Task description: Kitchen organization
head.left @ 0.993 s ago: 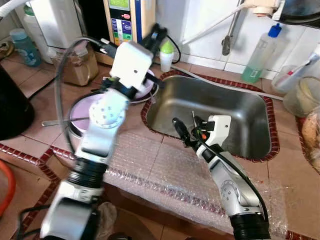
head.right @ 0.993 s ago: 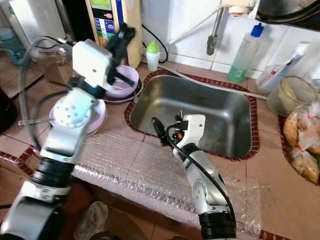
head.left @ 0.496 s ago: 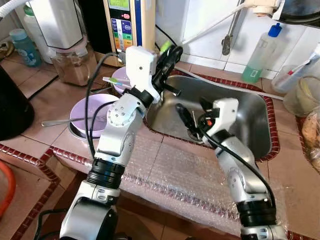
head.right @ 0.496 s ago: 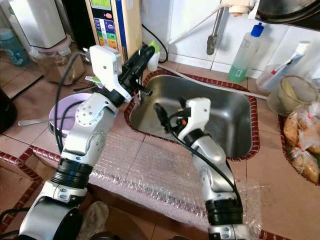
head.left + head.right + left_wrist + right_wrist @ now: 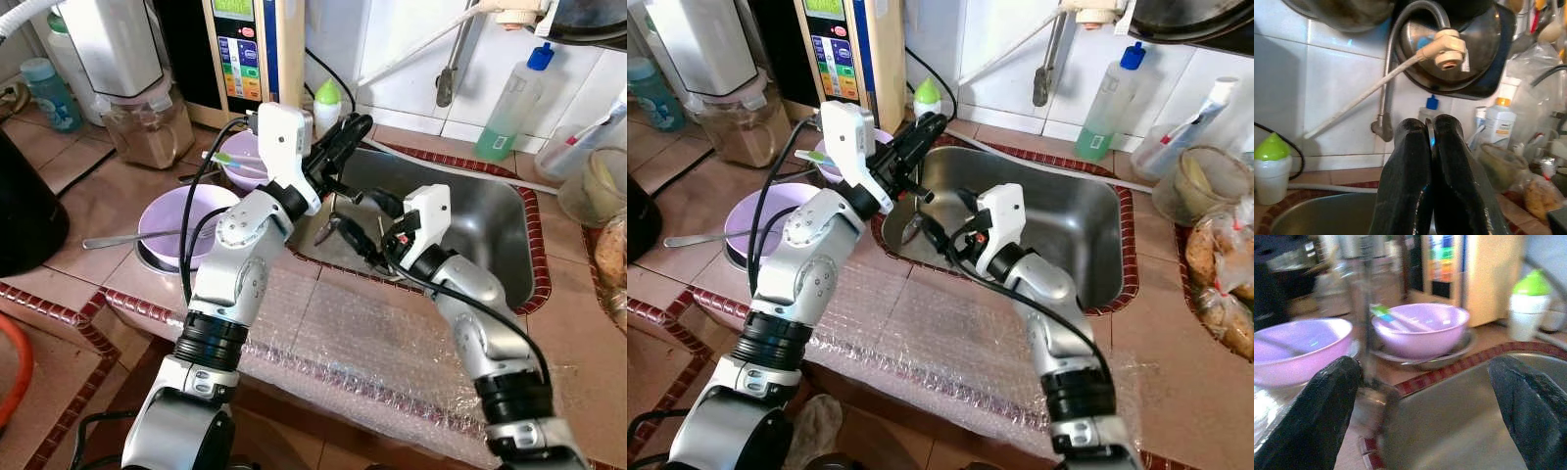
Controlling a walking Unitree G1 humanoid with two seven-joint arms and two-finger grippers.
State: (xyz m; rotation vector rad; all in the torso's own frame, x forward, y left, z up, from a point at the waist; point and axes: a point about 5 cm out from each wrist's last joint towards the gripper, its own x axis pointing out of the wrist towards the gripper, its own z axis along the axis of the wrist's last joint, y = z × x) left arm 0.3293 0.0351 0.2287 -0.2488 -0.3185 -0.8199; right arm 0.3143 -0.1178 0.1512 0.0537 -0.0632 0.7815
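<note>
My left gripper (image 5: 351, 130) hangs over the left rim of the steel sink (image 5: 470, 230). It is shut on the thin handle of a metal spoon (image 5: 1430, 133). The spoon's bowl (image 5: 326, 232) hangs just above the sink's left edge. My right gripper (image 5: 358, 217) is open and points left at the hanging spoon, with one finger on each side of it and neither touching. In the right wrist view the spoon (image 5: 1369, 333) shows as a blurred upright strip next to one of that gripper's fingers (image 5: 1317, 416).
Two purple bowls stand left of the sink, the near one (image 5: 176, 220) with a spoon across it, the far one (image 5: 243, 157) holding a green-handled utensil. Bubble wrap (image 5: 362, 343) covers the counter's front edge. A green-capped bottle (image 5: 328, 103), a soap bottle (image 5: 509, 108) and a blender (image 5: 147, 117) line the back.
My left arm has swung right, from over the bowls to the sink's left rim. My right gripper has risen out of the sink and turned left toward it.
</note>
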